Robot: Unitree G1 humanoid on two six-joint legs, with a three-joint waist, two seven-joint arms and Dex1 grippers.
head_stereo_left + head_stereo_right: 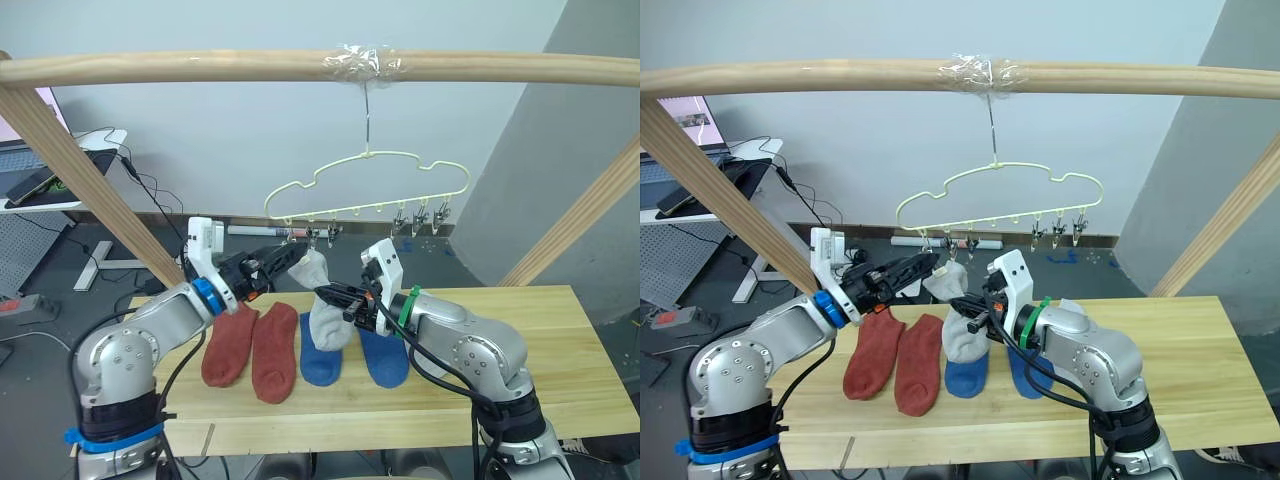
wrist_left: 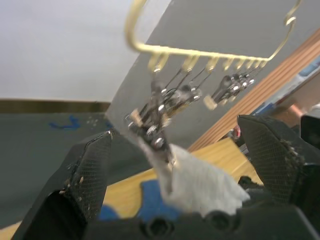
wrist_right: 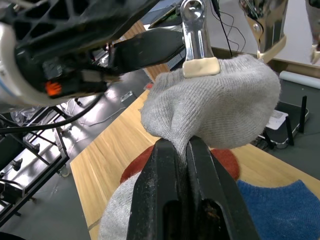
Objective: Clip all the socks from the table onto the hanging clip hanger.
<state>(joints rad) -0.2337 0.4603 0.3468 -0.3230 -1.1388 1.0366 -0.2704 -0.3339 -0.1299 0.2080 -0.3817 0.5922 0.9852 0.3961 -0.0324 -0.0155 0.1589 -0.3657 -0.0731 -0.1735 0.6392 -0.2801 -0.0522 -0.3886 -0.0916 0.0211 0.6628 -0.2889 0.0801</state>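
Observation:
The pale yellow-green clip hanger (image 1: 365,185) hangs by its hook from a wooden pole above the table (image 1: 560,330). A light grey sock (image 3: 215,105) hangs with its top edge in a metal clip (image 3: 199,60) near the hanger's left end. My right gripper (image 3: 180,145) is shut on this sock just below the clip. My left gripper (image 1: 285,258) is open, a finger on each side of the clip. More grey fabric (image 1: 328,325) hangs lower; whether it is a second sock I cannot tell. Two rust-red socks (image 1: 250,348) and two blue socks (image 1: 385,360) lie flat on the table.
A thick wooden pole (image 1: 200,68) crosses overhead, with slanted wooden struts (image 1: 90,180) at both sides. Several free clips (image 1: 420,215) hang at the hanger's right end. A desk with devices (image 1: 45,185) stands at the back left. Bare tabletop lies to the right.

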